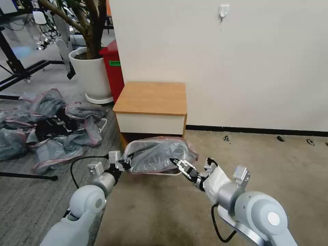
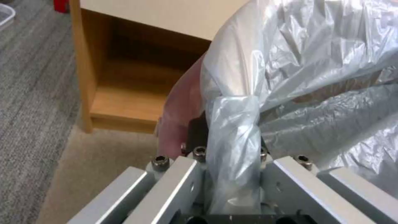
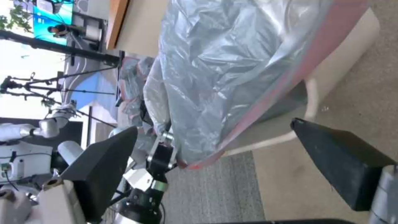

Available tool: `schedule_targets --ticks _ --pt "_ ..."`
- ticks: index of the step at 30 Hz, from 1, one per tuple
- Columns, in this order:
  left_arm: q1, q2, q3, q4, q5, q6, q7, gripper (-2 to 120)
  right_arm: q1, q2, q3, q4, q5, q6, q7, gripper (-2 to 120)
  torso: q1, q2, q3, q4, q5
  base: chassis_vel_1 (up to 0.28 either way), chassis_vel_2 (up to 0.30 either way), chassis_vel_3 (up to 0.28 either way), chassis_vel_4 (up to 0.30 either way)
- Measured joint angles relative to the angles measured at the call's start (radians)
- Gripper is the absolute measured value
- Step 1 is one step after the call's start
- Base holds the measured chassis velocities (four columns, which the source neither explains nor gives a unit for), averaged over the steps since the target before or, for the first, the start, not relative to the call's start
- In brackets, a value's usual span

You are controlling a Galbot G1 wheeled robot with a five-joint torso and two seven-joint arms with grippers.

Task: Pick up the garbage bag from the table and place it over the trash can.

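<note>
From the head camera, the garbage bag (image 1: 159, 155) was already off the table (image 1: 152, 97) and sat draped over the trash can (image 1: 167, 173), which stood on the floor right in front of the nightstand, only a sliver of pale rim peeking out below the plastic. The left gripper (image 1: 124, 163) was at the bag's left edge, pulling that corner outward, likely to stretch the mouth around the rim. The right gripper (image 1: 178, 163) sat against the bag's front right side, fingers parted and gripping nothing. Off to the left lay the heap of bags (image 1: 51, 126), with the plant pot (image 1: 90, 73) and red bin (image 1: 114, 68) behind.

Over to the left wrist: a twisted rope of grey plastic (image 2: 234, 146) ran straight down between the fingers, so that hand was clamped tight on the bag, with the pink band (image 2: 178, 115) bunched just beside it and the table's open shelf beyond.

And the right wrist: both dark fingers (image 3: 344, 161) stood wide apart, free of the bag, the pink-edged plastic stretched over the can's cream rim (image 3: 311, 102) ahead. Looked to me like the cover was nearly seated.
</note>
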Motion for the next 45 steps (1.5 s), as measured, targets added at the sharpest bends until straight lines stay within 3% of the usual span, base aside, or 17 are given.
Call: schedule_targets --ticks 33,40,42,45 --pt "0.016 -0.061 0.027 -0.017 0.023 0.005 -0.022 3 0.034 0.041 -0.028 -0.068 -0.069 0.044 -0.058 92 0.0 0.0 0.0 0.0 0.0 0.0 0.0 0.0 0.0" --pt "0.018 -0.059 0.029 -0.021 0.022 0.005 -0.026 3 0.031 0.05 -0.039 -0.076 -0.099 0.054 -0.087 84 0.0 0.0 0.0 -0.0001 0.0 0.0 0.0 0.0 0.0" --pt "0.017 -0.058 0.029 -0.021 0.021 0.006 -0.027 3 0.026 0.05 -0.04 -0.082 -0.116 0.058 -0.105 70 0.0 0.0 0.0 0.0 0.0 0.0 0.0 0.0 0.0" --pt "0.018 -0.061 0.029 -0.021 0.021 0.006 -0.027 3 0.023 0.05 -0.043 -0.087 -0.128 0.061 -0.115 61 0.0 0.0 0.0 -0.0001 0.0 0.0 0.0 0.0 0.0"
